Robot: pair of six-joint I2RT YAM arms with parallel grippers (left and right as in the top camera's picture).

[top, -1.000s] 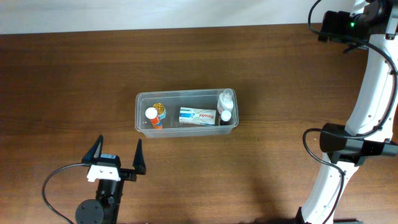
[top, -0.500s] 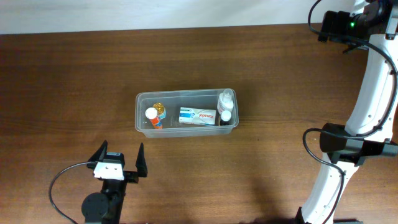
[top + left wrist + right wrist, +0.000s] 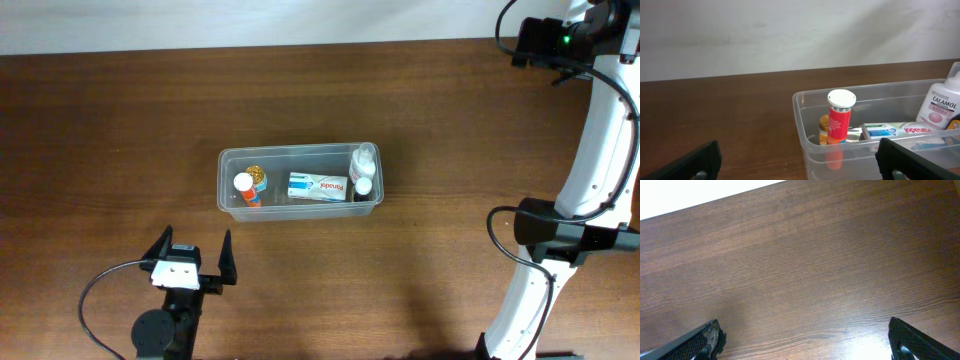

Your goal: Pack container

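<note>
The left gripper's jaws stand wide apart and hold nothing, with the fingers pointing toward 12 o'clock in the overhead view. Its arm stands low at the table's 7 o'clock edge, with the wrist level. The right gripper is also spread wide and empty over bare wood. Its white arm rises along the 3 o'clock side and reaches to the far corner at about 1 o'clock. The container sits at the table's centre, at 1 o'clock from the left jaws and well apart from them, and at 8 o'clock from the right ones. Inside it, an orange tube with a white cap stands upright at the 9 o'clock end. A Panadol box lies in the middle, and a calamine bottle is at the 3 o'clock end.
</note>
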